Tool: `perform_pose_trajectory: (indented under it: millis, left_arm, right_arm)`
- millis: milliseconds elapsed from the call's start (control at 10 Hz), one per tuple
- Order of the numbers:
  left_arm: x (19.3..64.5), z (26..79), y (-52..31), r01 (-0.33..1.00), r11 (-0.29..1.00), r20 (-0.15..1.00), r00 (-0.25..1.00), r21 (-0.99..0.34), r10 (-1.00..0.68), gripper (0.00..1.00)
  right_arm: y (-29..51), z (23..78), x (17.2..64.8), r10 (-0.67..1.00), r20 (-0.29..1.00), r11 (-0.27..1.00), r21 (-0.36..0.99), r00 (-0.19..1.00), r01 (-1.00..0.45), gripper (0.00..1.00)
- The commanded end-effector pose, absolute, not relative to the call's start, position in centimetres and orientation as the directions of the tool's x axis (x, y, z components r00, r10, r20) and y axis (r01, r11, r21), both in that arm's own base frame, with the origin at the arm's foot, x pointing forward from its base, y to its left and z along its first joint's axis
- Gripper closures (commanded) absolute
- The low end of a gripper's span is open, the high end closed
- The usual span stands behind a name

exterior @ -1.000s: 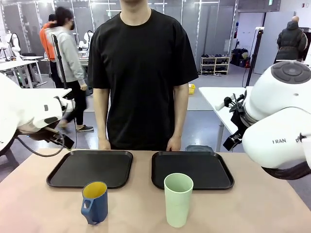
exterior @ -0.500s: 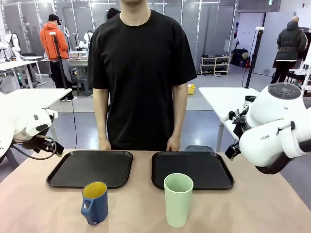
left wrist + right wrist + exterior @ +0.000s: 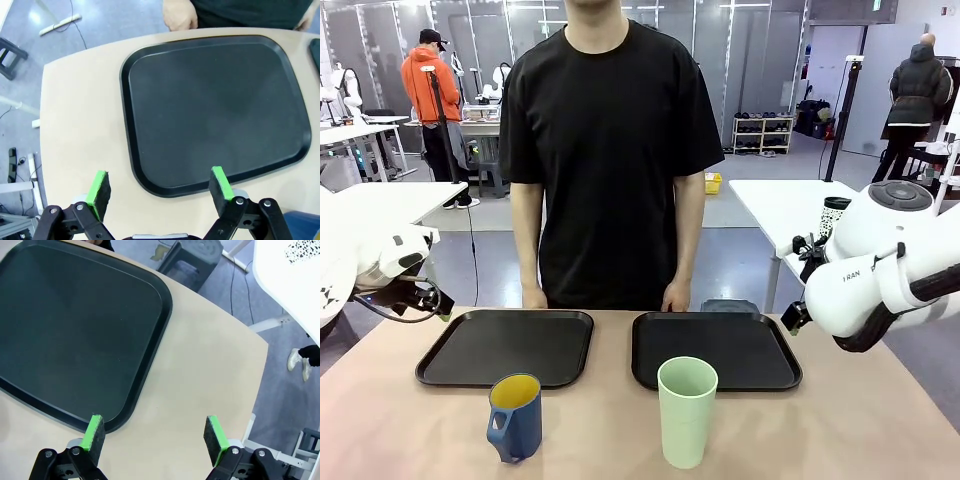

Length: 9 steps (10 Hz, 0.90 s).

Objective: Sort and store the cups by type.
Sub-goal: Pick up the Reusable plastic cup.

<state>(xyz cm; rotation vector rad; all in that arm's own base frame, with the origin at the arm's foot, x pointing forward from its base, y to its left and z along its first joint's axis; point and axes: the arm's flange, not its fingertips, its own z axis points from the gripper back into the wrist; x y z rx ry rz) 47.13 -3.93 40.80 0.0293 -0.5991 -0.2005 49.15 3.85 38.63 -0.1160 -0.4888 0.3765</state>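
The tumbler [image 3: 686, 410] is looking like smooth matt plastic. The mug [image 3: 515, 418] is showing a smooth blue outside with a faint sheen; ceramic or plastic, I cannot tell. The left tray [image 3: 507, 347] and right tray [image 3: 715, 350] are appearing as black matt plastic. The table [image 3: 400, 420] is showing a matt beige top. The left arm [image 3: 360, 262] and right arm [image 3: 865, 285] are shining like glossy white plastic. The pads [image 3: 100, 187] are looking matt and rubbery. The person's shirt [image 3: 610, 150] is appearing as matt cloth.
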Motion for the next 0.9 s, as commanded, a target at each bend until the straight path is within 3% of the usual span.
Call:
perform_pose_trajectory:
  millis: [0,100,800]
  left_arm:
    - [47.51,40.92,-3.55,0.115,0.99,0.569,0.81,0.084,-0.143,0.0]
    - [47.13,40.8,-3.93,0.179,0.98,0.557,0.807,0.085,-0.196,0.0]
    - [47.13,40.8,-3.93,0.179,0.98,0.557,0.807,0.085,-0.196,0.0]
  right_arm:
    - [3.85,38.45,49.08,0.38,0.433,0.925,-0.197,0.817,-0.326,0.0]
    - [3.85,38.45,49.08,0.38,0.433,0.925,-0.197,0.817,-0.326,0.0]
    - [3.85,38.45,49.08,0.38,0.433,0.925,-0.197,0.817,-0.326,0.0]
